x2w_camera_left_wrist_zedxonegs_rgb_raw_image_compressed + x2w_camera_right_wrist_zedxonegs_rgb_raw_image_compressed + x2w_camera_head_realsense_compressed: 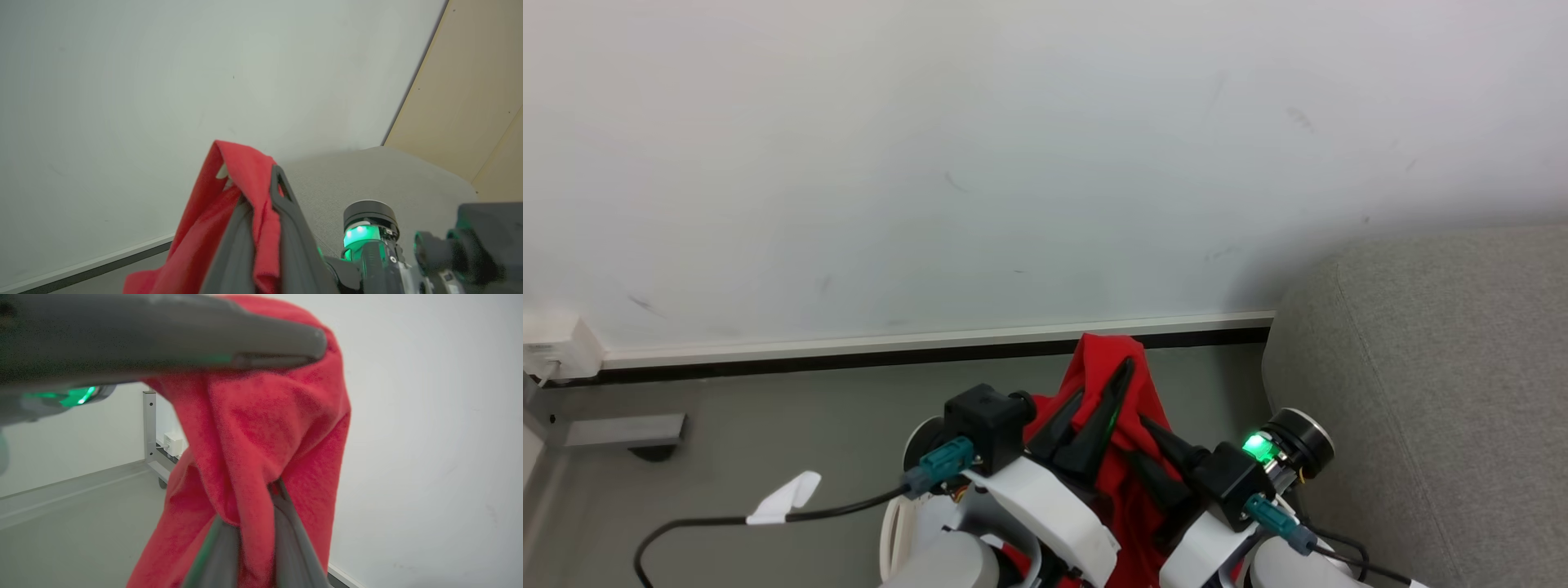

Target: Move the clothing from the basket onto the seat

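Note:
The clothing [1104,359] is a bunch of bright red fabric held up over the floor, just left of the seat [1429,392], a grey sofa. My left gripper [1104,384] is shut on its upper fold, and red cloth [261,228] shows pinched between the fingers [288,204]. Just below and right of it, my right gripper [1141,441] is closing on the same cloth [265,428], which hangs on down between the forearms. In the right wrist view a left-gripper finger [204,335] crosses the top. The basket's pale rim shows in part at the bottom, beside the left arm.
A pale wall with a white and dark baseboard [931,347] runs behind. Grey floor [768,441] lies to the left, with a metal frame foot [625,430], a wall socket [556,347] and a black cable [849,508] with a white tag. A wooden panel [470,90] stands past the sofa.

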